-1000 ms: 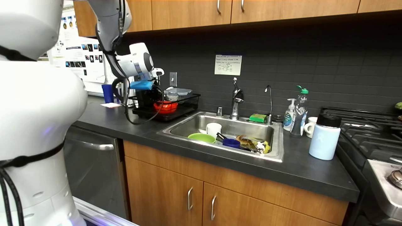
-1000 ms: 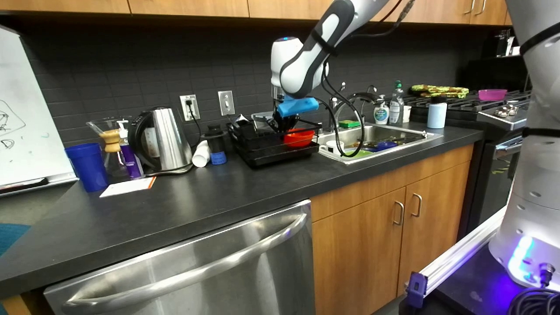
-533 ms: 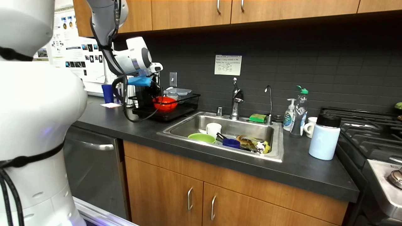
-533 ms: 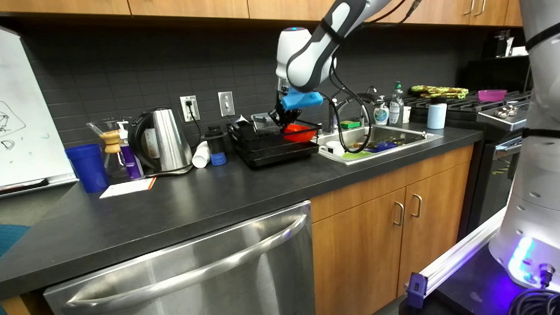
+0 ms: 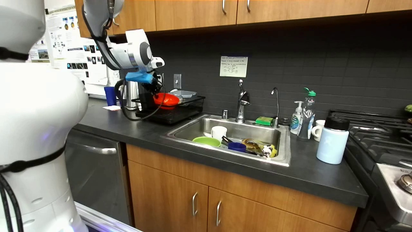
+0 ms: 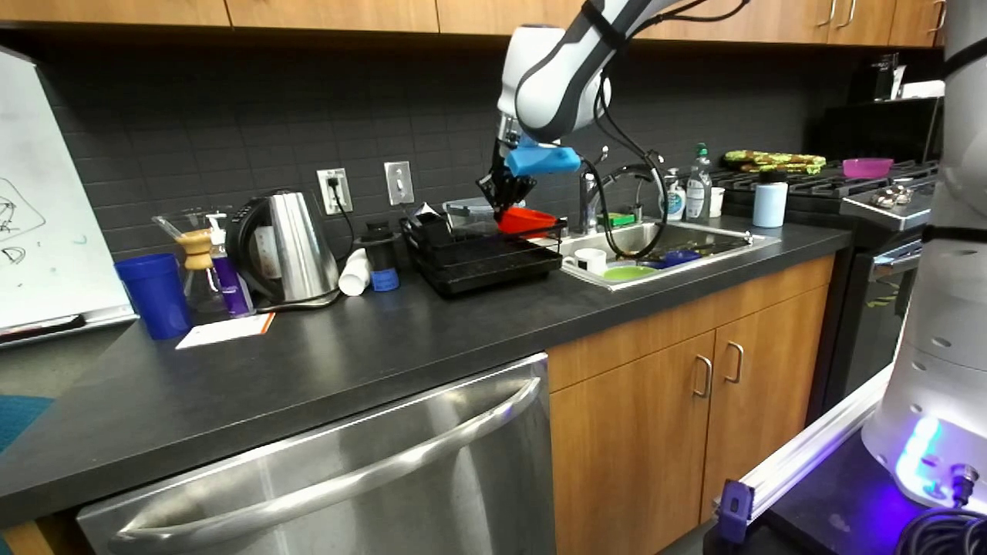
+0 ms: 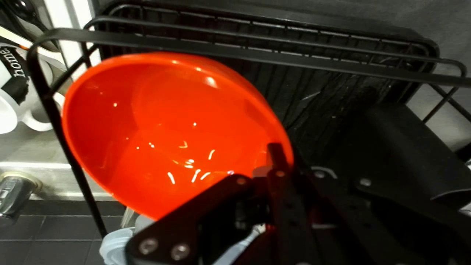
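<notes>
Evidently, the bowl [image 7: 165,117] is held by the tool [image 7: 287,156], which is closed narrow on its rim, the edge being pinched from inside and outside. The bowl is seen over the end of the rack [image 6: 493,270] nearest the sink [image 5: 286,148], toward the back edge of the table [image 6: 370,347]; whether its underside is touched by the rack cannot be told.

A rim hold is probably used because a thin edge is easily taken, while a broad curved side could slip. The rack is presumably set beside the sink so that wet things can be drained there, and the box [image 5: 184,94] behind the bowl seems to be kept in it accordingly. By the back edge, the soap [image 5: 295,120] is stood near the tap [image 5: 242,100] and the kettle [image 6: 297,247] near the outlet [image 6: 334,190], apparently for convenience.

The bowl's mouth is turned upward but tipped, with the gripped side higher and the sink side lower. As a round shape is suggested, no true long axis can be given; in the wrist view an oval is shown, probably by the tilt, its longer way being drawn from the tool toward the sink, roughly along the table's front edge.
</notes>
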`<state>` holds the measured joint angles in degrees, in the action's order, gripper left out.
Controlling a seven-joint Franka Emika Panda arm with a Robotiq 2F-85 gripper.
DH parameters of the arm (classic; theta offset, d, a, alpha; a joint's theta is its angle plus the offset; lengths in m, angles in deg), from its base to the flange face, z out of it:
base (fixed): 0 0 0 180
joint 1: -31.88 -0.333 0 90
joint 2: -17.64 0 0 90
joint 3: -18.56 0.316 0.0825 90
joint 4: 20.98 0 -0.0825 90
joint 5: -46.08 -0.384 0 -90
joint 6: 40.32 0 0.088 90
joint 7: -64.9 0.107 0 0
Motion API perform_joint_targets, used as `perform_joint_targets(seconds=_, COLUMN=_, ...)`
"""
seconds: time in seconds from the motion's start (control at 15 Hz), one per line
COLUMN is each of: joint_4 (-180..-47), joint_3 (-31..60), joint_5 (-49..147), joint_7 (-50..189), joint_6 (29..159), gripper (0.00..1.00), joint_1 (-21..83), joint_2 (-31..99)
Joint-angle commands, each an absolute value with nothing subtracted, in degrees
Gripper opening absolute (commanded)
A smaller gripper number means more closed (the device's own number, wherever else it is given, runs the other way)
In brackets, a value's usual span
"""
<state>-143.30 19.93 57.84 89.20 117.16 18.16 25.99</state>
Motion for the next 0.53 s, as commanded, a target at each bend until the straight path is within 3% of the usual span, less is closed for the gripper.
perform_joint_targets(seconds=0.0, joint_4=-145.95, joint_3=22.94, joint_5=50.91, joint_7=82.9, joint_6=116.75, gripper=0.01, joint_1=20.4, joint_2=23.25)
perform_joint_targets(seconds=0.47, joint_4=-148.21, joint_3=26.61, joint_5=43.29, joint_7=74.67, joint_6=118.56, gripper=0.01, joint_1=20.76, joint_2=19.12)
